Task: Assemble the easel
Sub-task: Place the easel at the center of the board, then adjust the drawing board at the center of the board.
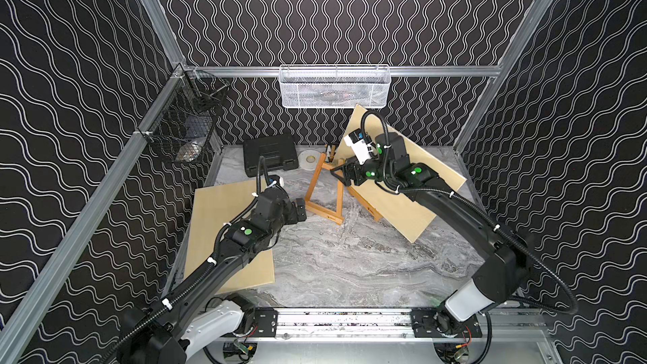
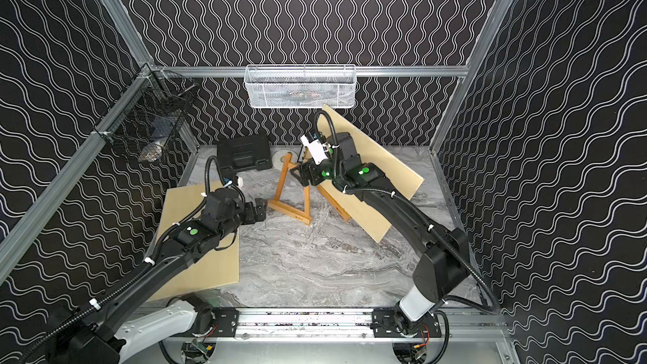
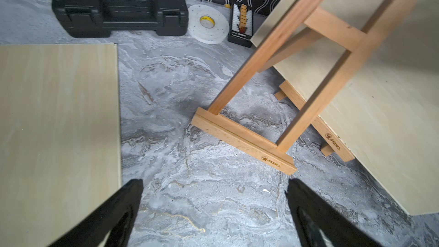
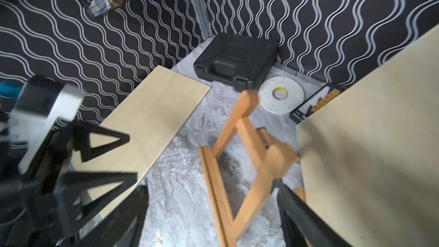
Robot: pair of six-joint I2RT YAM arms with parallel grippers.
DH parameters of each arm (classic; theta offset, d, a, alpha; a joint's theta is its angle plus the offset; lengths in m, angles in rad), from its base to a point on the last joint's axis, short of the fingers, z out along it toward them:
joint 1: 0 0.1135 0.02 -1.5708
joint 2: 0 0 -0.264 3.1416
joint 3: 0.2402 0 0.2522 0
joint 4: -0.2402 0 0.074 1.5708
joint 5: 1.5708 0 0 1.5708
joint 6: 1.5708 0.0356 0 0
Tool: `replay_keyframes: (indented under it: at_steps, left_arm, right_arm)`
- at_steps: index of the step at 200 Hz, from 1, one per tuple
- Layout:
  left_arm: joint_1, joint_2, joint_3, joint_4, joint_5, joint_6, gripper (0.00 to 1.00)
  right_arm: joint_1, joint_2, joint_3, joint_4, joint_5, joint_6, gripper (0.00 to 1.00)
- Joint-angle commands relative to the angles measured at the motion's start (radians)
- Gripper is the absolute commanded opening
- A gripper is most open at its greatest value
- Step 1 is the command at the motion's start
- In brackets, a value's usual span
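A small wooden A-frame easel (image 1: 324, 212) (image 2: 290, 212) stands upright on the marble table in both top views; it also shows in the left wrist view (image 3: 242, 141) and the right wrist view (image 4: 213, 181). My left gripper (image 1: 301, 210) (image 3: 213, 184) is open just left of the easel's base, with only bare table between its fingers. Up by the top of the easel's right leg, my right gripper (image 1: 341, 174) (image 4: 210, 187) stands open with nothing in its grip; the easel's frame shows below, between its fingers.
A plywood board (image 1: 217, 239) lies flat under the left arm. Another board (image 1: 413, 197) leans on a second easel (image 1: 371, 210) at the right. Along the back wall are a black case (image 1: 271, 154), a tape roll (image 1: 310, 160), a bit box (image 1: 329, 152) and a white basket (image 1: 334, 87).
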Motion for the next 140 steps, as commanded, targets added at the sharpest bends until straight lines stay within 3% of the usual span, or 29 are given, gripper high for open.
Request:
replay_keyframes:
  at_steps: [1,37,74,105,140]
  left_arm:
    - [0.065,-0.002,0.021,-0.052,0.104,-0.025,0.99]
    - [0.223,0.005,0.072,-0.132,0.262,-0.02,0.99]
    - [0.404,-0.025,0.057,-0.182,0.399,-0.035,0.99]
    - [0.546,-0.053,0.005,-0.204,0.464,-0.067,0.99]
    - [0.629,-0.09,-0.033,-0.23,0.468,-0.077,0.99]
  right_arm:
    - [0.058,-0.044,-0.062,0.061,0.111,0.063,0.86]
    - [0.192,-0.09,-0.208,0.148,0.18,0.114,0.88]
    - [0.321,-0.017,-0.323,0.273,0.197,0.125,0.9]
    - [0.414,0.104,-0.327,0.361,0.182,0.121,0.93]
    - [0.491,0.238,-0.307,0.446,0.148,0.065,0.95]
